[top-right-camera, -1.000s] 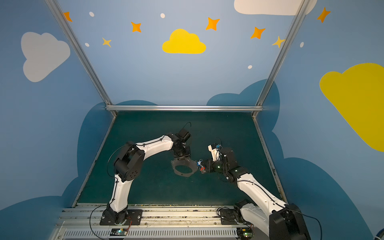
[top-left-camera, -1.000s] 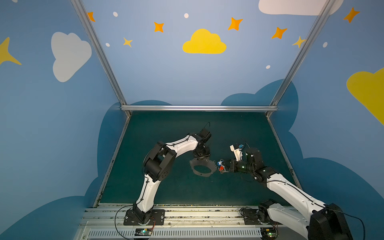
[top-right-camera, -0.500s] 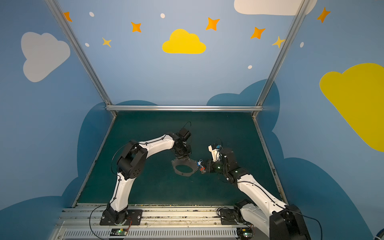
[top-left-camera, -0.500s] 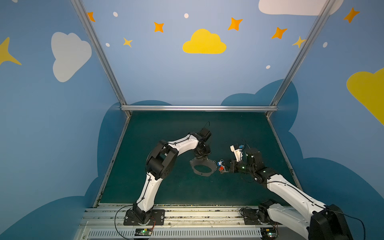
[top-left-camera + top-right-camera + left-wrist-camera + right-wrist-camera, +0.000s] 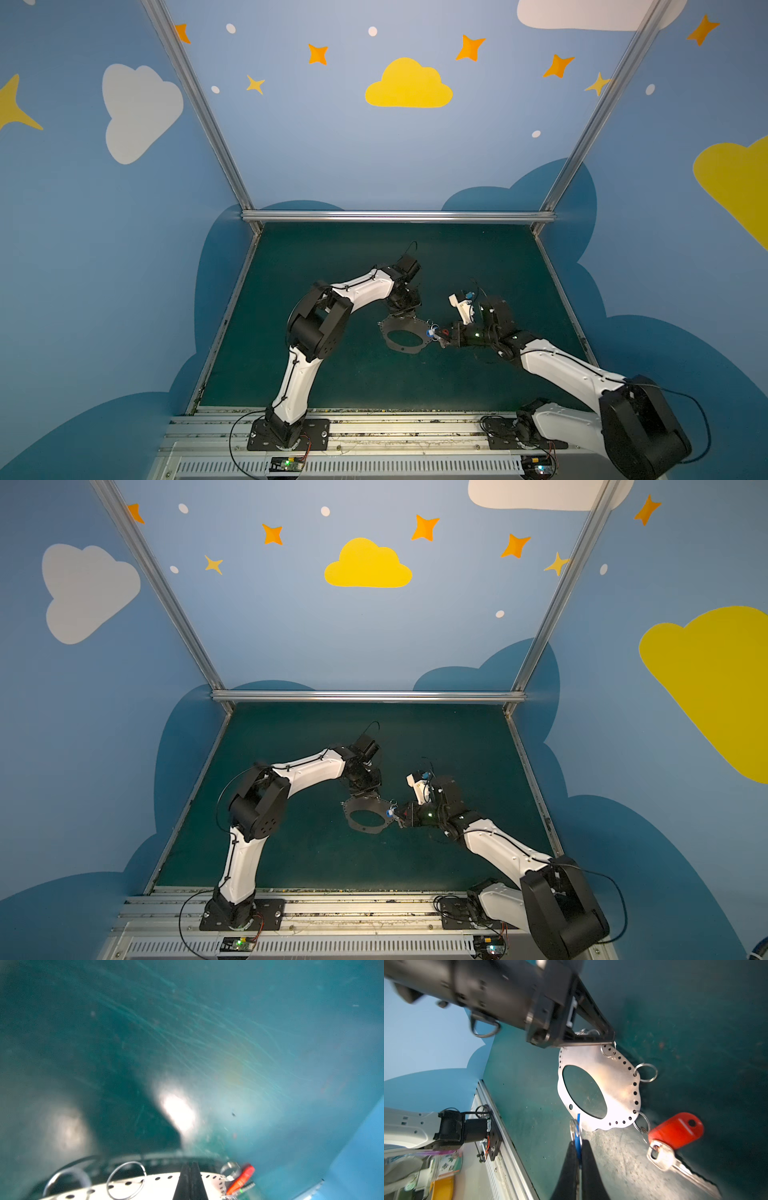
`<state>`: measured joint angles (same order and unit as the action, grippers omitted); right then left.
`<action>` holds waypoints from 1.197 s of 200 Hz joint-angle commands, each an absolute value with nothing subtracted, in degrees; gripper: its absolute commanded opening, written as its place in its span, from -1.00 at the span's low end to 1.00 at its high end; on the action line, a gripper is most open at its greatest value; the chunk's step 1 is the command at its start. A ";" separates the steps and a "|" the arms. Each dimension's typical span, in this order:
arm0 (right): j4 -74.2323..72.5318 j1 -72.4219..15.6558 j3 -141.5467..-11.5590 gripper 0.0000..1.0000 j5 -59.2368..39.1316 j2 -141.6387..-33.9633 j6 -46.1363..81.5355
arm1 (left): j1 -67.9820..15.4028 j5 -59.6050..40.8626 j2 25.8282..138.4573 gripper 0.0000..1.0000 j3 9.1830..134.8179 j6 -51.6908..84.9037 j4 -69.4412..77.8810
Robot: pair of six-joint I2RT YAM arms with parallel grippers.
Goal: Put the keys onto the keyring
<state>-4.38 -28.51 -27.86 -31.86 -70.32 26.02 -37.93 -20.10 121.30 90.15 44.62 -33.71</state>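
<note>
Top views, keyring [image 5: 405, 350] [image 5: 368, 830]: one grey plate in the middle of the green mat [image 5: 332, 374], between both grippers. The long axis of its oval hole runs side to side.
Top views, left gripper [image 5: 403, 318] [image 5: 365, 796]: at the plate's far edge, fingers pressed together on it.
Top views, right gripper [image 5: 442, 338] [image 5: 401, 818]: at the plate's right end, with a blue tag [image 5: 432, 332] at its tips and a red tag [image 5: 444, 331] just beside.
Left wrist, keyring [image 5: 145, 1186]: glaring white, small holes along the rim. The dark fingers [image 5: 186, 1180] pinch that rim.
Left wrist, wire rings [image 5: 125, 1180]: three counted, blurred.
Right wrist, keyring [image 5: 612, 1084]: shiny scalloped plate with one big oval hole, clamped at one end by the left gripper [image 5: 611, 1042].
Right wrist, wire rings [image 5: 646, 1072]: at least three on the edge holes.
Right wrist, blue tag [image 5: 578, 1140]: seen edge-on, pinched between the right gripper's fingers just beside the plate; its key is hidden.
Right wrist, silver key [image 5: 675, 1163]: one, lying on the mat and joined to the red tag [image 5: 677, 1129], its blade pointing away from the plate.
</note>
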 commanded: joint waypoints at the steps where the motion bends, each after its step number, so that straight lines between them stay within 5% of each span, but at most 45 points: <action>1: -7.34 -29.81 -30.46 -1.00 -34.79 -74.87 24.83 | -37.57 -21.13 116.99 -0.92 88.65 45.12 -31.87; 119: -10.59 -30.49 -41.77 -1.00 -44.03 -93.34 25.85 | -37.71 -24.24 110.05 -0.92 82.80 43.95 -28.36; 239: -13.84 -27.79 -42.28 -1.00 -43.42 -93.46 31.23 | -38.41 -24.87 108.90 -0.92 82.97 40.58 -31.02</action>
